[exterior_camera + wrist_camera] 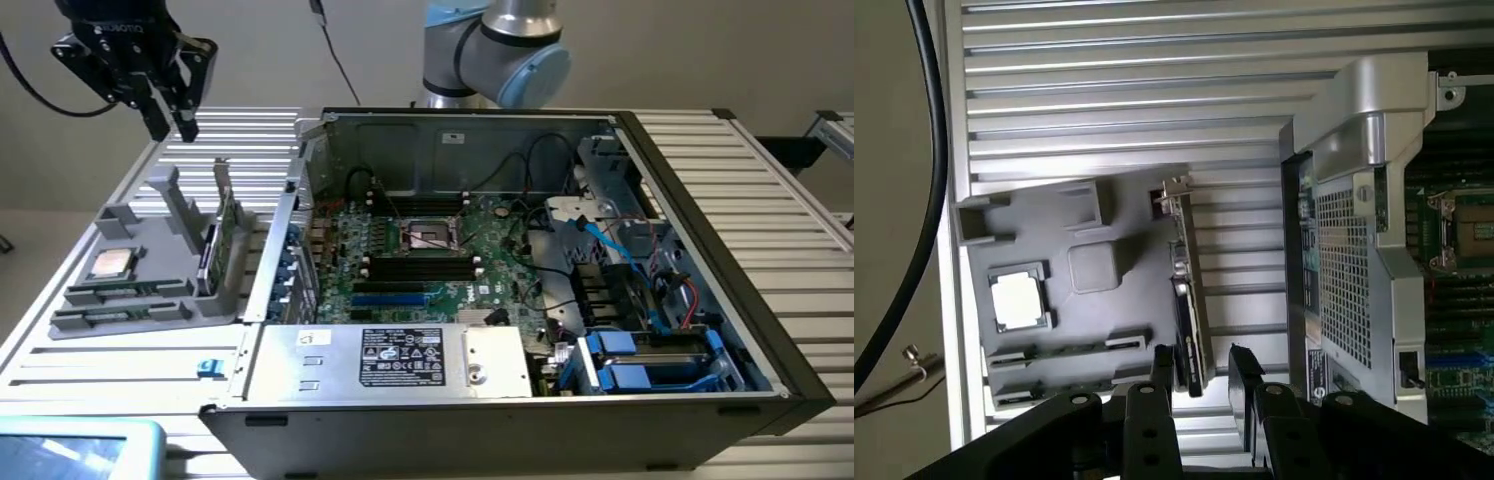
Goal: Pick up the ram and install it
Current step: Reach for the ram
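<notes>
While the gripper point(174, 125) hangs high over the far corner of the counter point(787, 250) on the exterior view's left, its fingers are spread apart with nothing in them. Well below it a grey holder point(127, 222) sits along that same side edge. The ram point(127, 292) lies flat in one of its slots, just beside the silver processor point(110, 263). Another green stick point(118, 318) lies in the next slot toward the near edge, and a taller green card point(220, 235) stands upright in the holder. An open PC case point(441, 145) takes up the counter's middle.

Wrist view, same deal: fingers point(1162, 365) partly open and well clear of the ram point(1069, 350), which lies in its slot next to the processor point(1019, 300). The upright card point(1189, 270) lines up with the gap between the fingers.
</notes>
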